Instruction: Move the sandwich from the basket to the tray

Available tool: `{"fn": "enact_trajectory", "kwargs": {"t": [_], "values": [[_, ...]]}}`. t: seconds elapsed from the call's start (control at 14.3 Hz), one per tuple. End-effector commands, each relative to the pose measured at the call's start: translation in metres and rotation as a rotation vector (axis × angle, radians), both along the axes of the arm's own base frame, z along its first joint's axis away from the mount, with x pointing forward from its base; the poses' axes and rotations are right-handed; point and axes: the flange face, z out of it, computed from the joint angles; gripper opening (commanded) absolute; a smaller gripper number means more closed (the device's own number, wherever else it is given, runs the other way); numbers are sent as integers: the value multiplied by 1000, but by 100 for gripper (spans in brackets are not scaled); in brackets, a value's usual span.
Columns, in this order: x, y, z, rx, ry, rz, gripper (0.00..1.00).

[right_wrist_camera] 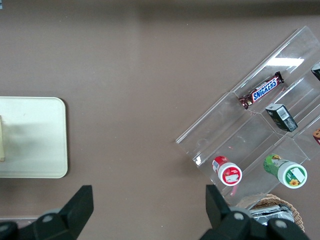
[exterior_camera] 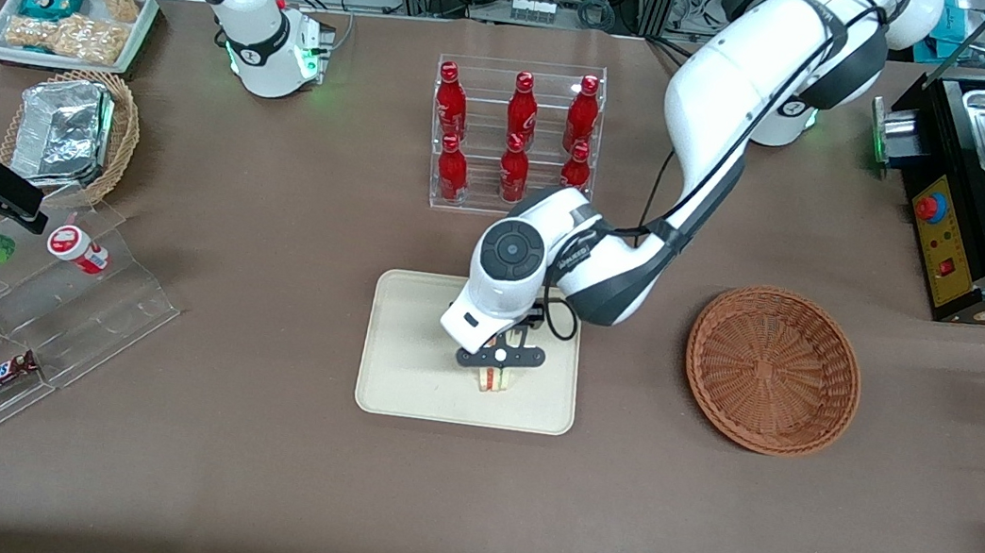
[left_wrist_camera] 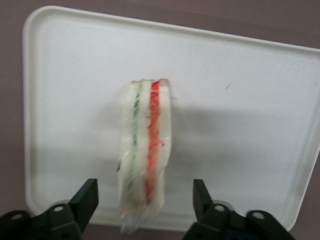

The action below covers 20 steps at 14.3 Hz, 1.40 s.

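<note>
The sandwich, a wrapped white-bread wedge with green and red-orange layers, stands on the cream-beige tray; it also shows in the left wrist view on the tray. My left gripper is just above it, open, with a finger on each side and a clear gap to the bread. The reddish-brown wicker basket sits empty beside the tray, toward the working arm's end.
A clear rack of red bottles stands farther from the front camera than the tray. A clear stepped stand with snacks, a tan basket with foil container and a white snack tray lie toward the parked arm's end.
</note>
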Motion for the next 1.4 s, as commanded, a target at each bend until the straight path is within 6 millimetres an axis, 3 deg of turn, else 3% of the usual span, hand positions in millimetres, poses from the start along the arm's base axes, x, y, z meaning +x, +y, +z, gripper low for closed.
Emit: {"fn": "enact_trajectory", "kwargs": {"t": [0.0,0.14,0.28,0.49,0.7,0.77,0.91,1.12,1.26,1.33], "values": [[2,37,90,52,-9,70,100],[-3,67,131,50,32,125,100],[-7,115,172,38,35,177,100],[-28,173,213,87,76,219,100],[-16,256,234,103,151,197,100],[-8,293,242,100,171,205,100],[-5,341,256,97,201,200,100],[-9,432,279,66,249,130,100],[-14,461,296,40,229,125,100],[-12,464,310,28,203,131,100]]}}
